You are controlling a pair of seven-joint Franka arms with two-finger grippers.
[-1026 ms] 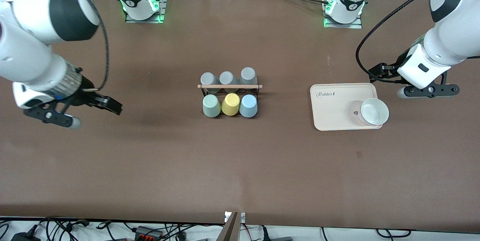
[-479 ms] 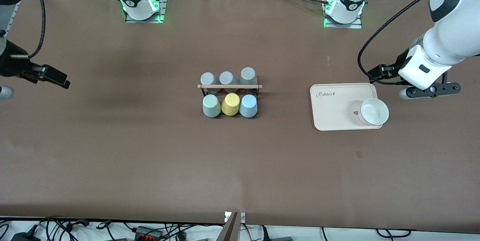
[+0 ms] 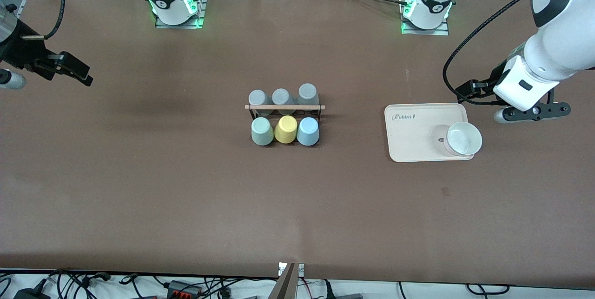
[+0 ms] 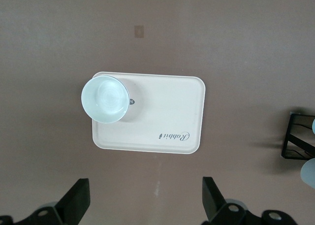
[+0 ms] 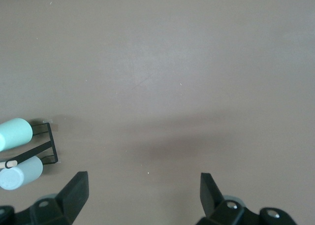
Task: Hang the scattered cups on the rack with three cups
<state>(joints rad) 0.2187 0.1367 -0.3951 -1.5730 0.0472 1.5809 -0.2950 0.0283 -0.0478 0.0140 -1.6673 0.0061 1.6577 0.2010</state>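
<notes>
The black wire rack (image 3: 284,108) with a wooden rod stands mid-table. The mint-green cup (image 3: 262,131) and the light blue cup (image 3: 308,131) hang on its nearer row, with a yellow cup (image 3: 286,129) between them. Three grey cups (image 3: 281,97) fill the farther row. My right gripper (image 3: 7,78) is open and empty, over the table at the right arm's end. Its wrist view (image 5: 142,195) shows the rack's end (image 5: 49,146) and the mint-green cup (image 5: 15,132). My left gripper (image 3: 532,112) is open and empty, over the table beside the tray; in its wrist view (image 4: 145,198) the jaws stand wide apart.
A beige tray (image 3: 418,127) lies toward the left arm's end, with a white cup (image 3: 463,138) on its nearer corner. Both show in the left wrist view, the tray (image 4: 162,116) and the cup (image 4: 106,98). Cables run along the table's nearest edge.
My right arm has drawn back from the table toward its own end and toward its base. The left arm has barely moved. The cups have not moved.
</notes>
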